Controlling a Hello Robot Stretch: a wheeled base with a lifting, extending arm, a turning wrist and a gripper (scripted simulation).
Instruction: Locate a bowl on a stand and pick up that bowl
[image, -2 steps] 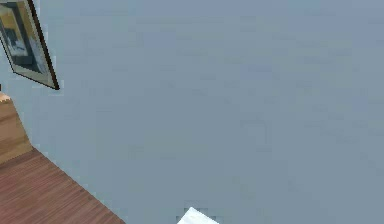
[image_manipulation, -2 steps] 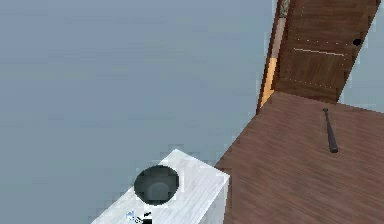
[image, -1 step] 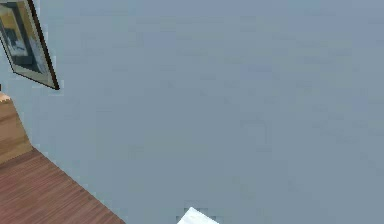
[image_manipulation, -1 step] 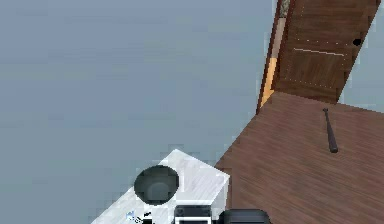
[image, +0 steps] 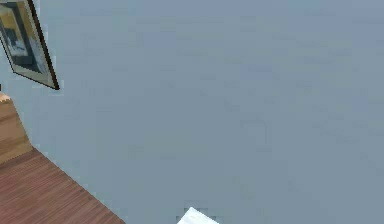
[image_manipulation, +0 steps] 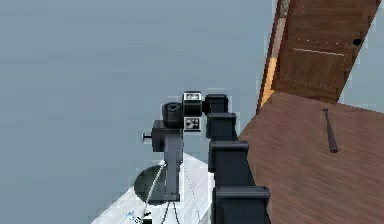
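Fingers: I see the fingers (image_manipulation: 159, 190) hanging down from the gripper's dark body, in front of a white bench (image_manipulation: 118, 211). I cannot tell whether they are apart or together.
Hold: I cannot tell whether they hold anything, since small bits lie on the bench right at or behind them.
Arm: the dark arm (image_manipulation: 232, 165) rises from the bottom edge, with two marker squares (image_manipulation: 192, 111) at its far end.
Bench: the fingers sit toward the edge nearest the arm; over it or beside it, I can't say.
Bowl: I cannot place it. The bits on the bench are too small to call a bowl.
Further out: blue-grey wall (image_manipulation: 90, 70), wood floor (image_manipulation: 310, 160) with a dark bat-like stick (image_manipulation: 329, 130), and a wooden door (image_manipulation: 320, 45).
Ahead: the same wall, a framed picture (image: 28, 45), a stepped wooden piece (image: 10, 130) and a white corner (image: 197, 216).
Progress: my judgement is that we're early. The bowl isn't confirmed and no grasp is shown.
Left: find the bowl on its stand, line up, grasp, lift.
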